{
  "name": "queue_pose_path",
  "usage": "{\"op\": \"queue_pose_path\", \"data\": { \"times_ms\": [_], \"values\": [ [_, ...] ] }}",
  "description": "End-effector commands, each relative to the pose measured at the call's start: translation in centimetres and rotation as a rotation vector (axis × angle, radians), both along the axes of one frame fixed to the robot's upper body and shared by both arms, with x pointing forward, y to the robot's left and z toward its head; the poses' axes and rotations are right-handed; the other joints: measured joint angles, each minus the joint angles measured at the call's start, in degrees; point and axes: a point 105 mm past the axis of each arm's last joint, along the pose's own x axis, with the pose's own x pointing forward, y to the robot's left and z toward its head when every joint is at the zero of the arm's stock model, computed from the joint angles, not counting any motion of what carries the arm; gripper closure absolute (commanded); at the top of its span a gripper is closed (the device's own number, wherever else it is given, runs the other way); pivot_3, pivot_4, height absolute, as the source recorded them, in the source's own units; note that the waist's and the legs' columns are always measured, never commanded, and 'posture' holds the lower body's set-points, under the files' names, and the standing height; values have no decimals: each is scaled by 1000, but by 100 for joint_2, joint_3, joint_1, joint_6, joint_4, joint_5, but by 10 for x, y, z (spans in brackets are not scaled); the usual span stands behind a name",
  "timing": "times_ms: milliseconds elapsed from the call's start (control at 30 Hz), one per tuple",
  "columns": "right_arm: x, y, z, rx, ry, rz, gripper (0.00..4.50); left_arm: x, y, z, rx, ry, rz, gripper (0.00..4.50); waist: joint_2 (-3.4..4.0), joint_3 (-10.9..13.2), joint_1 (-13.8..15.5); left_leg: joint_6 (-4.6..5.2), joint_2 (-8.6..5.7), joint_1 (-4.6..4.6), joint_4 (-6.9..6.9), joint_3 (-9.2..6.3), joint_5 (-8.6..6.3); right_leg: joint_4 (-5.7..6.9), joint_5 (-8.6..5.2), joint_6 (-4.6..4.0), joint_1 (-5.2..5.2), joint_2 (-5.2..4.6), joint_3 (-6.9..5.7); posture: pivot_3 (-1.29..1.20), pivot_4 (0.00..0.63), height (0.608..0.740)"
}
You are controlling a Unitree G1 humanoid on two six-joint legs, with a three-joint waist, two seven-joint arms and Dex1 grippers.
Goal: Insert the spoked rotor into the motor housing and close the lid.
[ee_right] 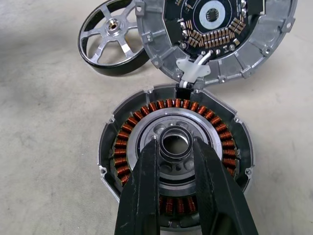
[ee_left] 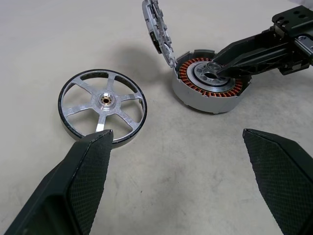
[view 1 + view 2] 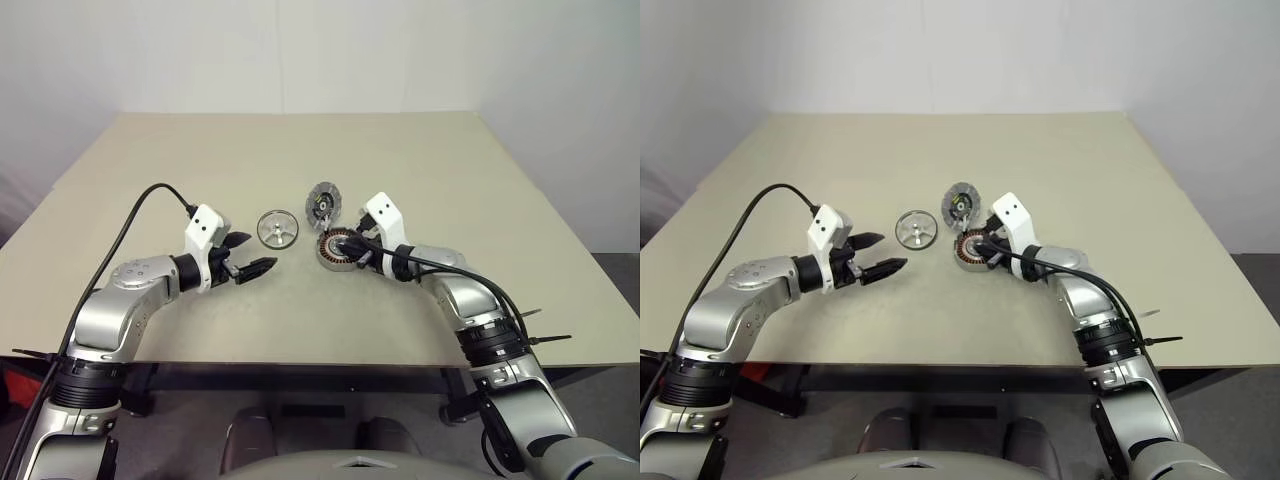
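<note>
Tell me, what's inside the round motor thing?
Inside the motor housing a ring of copper windings circles a silver centre. The right gripper's fingers clamp that centre's hub and cover the nearer windings.

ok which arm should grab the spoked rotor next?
Left. The left gripper is open and empty beside the spoked rotor. The right gripper is busy, closed on the hub of the motor housing, whose lid stands open.

spoked rotor (image 3: 278,229): 1; motor housing (image 3: 338,249): 1; lid (image 3: 322,201): 1; table (image 3: 300,150): 1
</note>
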Motion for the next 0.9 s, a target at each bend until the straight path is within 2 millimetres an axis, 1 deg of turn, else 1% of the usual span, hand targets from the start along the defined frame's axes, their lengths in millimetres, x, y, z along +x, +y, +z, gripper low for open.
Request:
{"op": "queue_pose_path", "data": {
  "times_ms": [33, 67, 167, 200, 233, 267, 367, 433, 500, 633, 700, 733, 767, 800, 900],
  "values": [
    [4, 3, 12, 3, -45, 8, 3848, 1, 0, 7, 3, -31, -3, 0, 0, 0, 0, 0, 0, 0, 0, 0, 0, 0, 0, 0, 0, 0, 0, 0, 0, 740],
    [5, 3, 12, 7, -40, 7, 3848, 1, 0, 7, 3, -31, -3, 0, 0, 0, 0, -1, 0, 0, 0, 0, 0, 0, 0, 0, 0, 0, 0, 0, 0, 740],
    [6, 1, 11, -14, -49, 0, 2756, 1, 1, 8, 3, -32, -1, 0, 0, 0, 0, -1, 0, 0, 0, 0, 1, 1, 0, 0, 0, 0, 0, 0, 0, 740],
    [7, 0, 11, -20, -58, -3, 2458, 1, 1, 8, 3, -32, -1, 0, 0, 0, 1, -1, 0, 0, 0, 0, 1, 1, 0, 0, 0, 0, 0, 0, 0, 740],
    [7, 0, 11, -23, -64, -5, 2024, 1, 1, 8, 3, -32, 0, 0, 0, 0, 1, -1, 0, 0, 0, 0, 1, 1, 0, 0, 0, 0, 0, 0, 0, 740],
    [7, 0, 11, -22, -65, -5, 1744, 2, 1, 8, 4, -32, 0, 0, 0, 0, 0, -2, 0, 0, 1, 0, 1, 2, 0, 0, 0, 0, 0, 0, 0, 740],
    [8, 1, 13, -12, -70, -5, 638, 2, 1, 8, 4, -33, 1, 0, 0, 0, 7, -2, 0, 0, 5, -1, 1, 4, 0, 0, 0, 0, 0, 0, 0, 740],
    [8, 1, 14, -5, -72, -4, 35, 2, 1, 8, 4, -33, 1, 0, 0, 0, 4, -2, 0, -1, 8, -1, 1, 6, 0, 0, 0, 0, 0, 0, 0, 740],
    [8, 2, 18, 5, -79, -1, 35, 2, 1, 8, 4, -33, 2, 0, 0, 0, 2, -2, 0, 0, 8, -2, 1, 7, 0, 0, 0, 0, 1, 0, 0, 740],
    [6, 8, 35, 49, -125, 25, 35, 2, 1, 8, 5, -33, -1, 0, 0, 0, 2, -2, 0, 0, 9, -3, 1, 10, 0, 1, 0, 0, 1, 0, 0, 740],
    [9, 9, 42, 64, -144, 19, 35, 2, 0, 7, 5, -33, -3, 0, 0, 0, 2, -2, 0, 0, 9, -3, 1, 11, 0, 1, 0, 0, 1, 0, 0, 740],
    [11, 9, 45, 72, -152, 9, 415, 2, 0, 7, 5, -33, -4, 0, 0, 0, 1, -2, 0, 0, 9, -3, 1, 11, 0, 0, 0, 0, 1, 0, 0, 740],
    [12, 8, 46, 77, -155, 6, 633, 2, -1, 7, 5, -33, -5, 0, 0, 0, 1, -3, 0, 0, 9, -3, 1, 12, 0, 0, -1, 0, 1, 0, 0, 740],
    [12, 8, 47, 79, -156, 4, 948, 2, -1, 7, 5, -33, -5, 0, 0, 0, 1, -3, 0, 0, 9, -3, 2, 12, 0, 0, -1, 0, 1, 0, 0, 740],
    [13, 8, 46, 79, -152, 1, 1977, 3, -1, 7, 7, -35, -6, 0, 0, 0, 3, -3, 0, 0, 10, -3, 2, 13, 0, 0, -1, 0, 1, 0, 0, 740]
  ]
}}
